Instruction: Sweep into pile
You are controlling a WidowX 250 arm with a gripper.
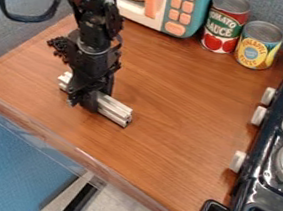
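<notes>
My gripper (86, 98) hangs down over the left part of the wooden table, shut on a silver metal bar (114, 110). The bar lies low along the table top, slanting from upper left to lower right, with its ends sticking out on both sides of the gripper and its middle hidden. Small black pieces (59, 46) sit in a cluster on the arm, behind and to the left of the gripper. The arm partly covers the area beside them.
A teal toy microwave (193, 10) and two cans, one red and green (225, 23), one yellow and blue (258, 45), stand along the back. A black toy stove (260, 184) borders the right side. The table's front edge (88, 159) has a clear raised strip.
</notes>
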